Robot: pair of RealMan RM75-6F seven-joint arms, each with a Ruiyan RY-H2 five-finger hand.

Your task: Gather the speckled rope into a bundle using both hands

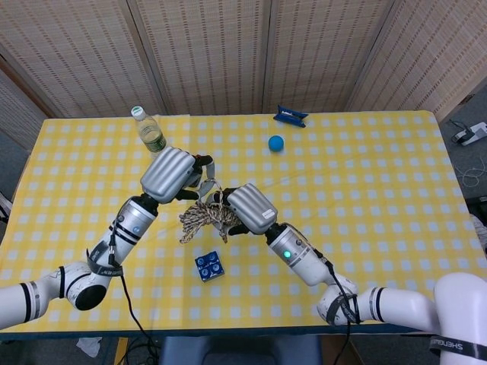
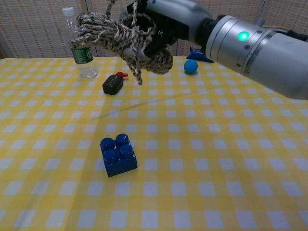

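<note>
The speckled rope is a bunched mass of loops held in the air above the yellow checked table. My right hand grips the right side of the bundle, its fingers wrapped into the loops. My left hand sits just above and left of the bundle in the head view; thin strands rise from the rope to its fingers, so it holds the rope from above. The chest view cuts the left hand off at the top edge. A short rope end dangles below the bundle.
A blue toy block lies on the table near the front, under the hands. A black device with a red tip, a water bottle, a blue ball and a dark blue packet stand further back.
</note>
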